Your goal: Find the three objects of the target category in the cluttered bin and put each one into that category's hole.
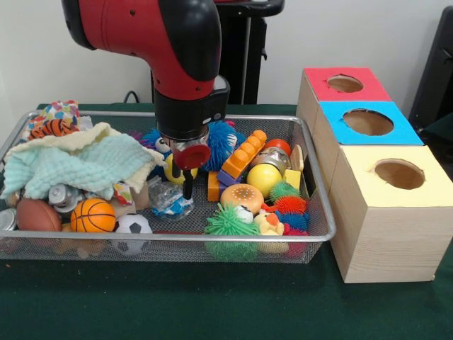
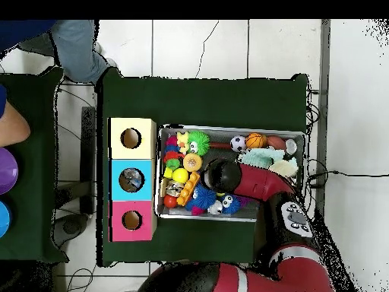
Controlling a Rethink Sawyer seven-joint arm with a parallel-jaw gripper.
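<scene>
**Three boxes waiting, target category not yet plain**

Three holed boxes stood in a row on the green counter point(image 1: 212, 304), touching the short end of the wire bin point(image 1: 177, 237) nearest them: red box point(image 1: 322, 88) toward the counter's far edge, blue box point(image 1: 340, 131) in the middle, yellow box point(image 1: 432, 191) toward the near edge. Seen from overhead, something grey point(image 2: 131, 180) lay in the blue box's hole; saw nothing in the red and yellow holes.

Hung low over the bin's middle, the gripper point(image 1: 187, 185), pointing straight down among the toys. It was open; could not tell whether anything was held.

Could not settle from the frames which category was wanted. Lay toward the bin's end away from the boxes, under and beside a pale green cloth point(image 1: 85, 164): basketball point(image 1: 93, 215), soccer ball point(image 1: 132, 227), football point(image 1: 37, 214) and a can point(image 1: 62, 195). Lay toward the boxes' end: yellow ball point(image 1: 264, 178), burger toy point(image 1: 242, 197), green spiky ball point(image 1: 228, 221) and an orange block bar point(image 1: 244, 156), this last with its long axis slanting from the bin's middle toward the far corner by the boxes.

Judged the search step in hand: nearest the gripper, a clear-wrapped blue item point(image 1: 170, 198) just below and toward the near rim. Judged any lift from here to need carrying across the bin's crowded end to reach a hole.
</scene>
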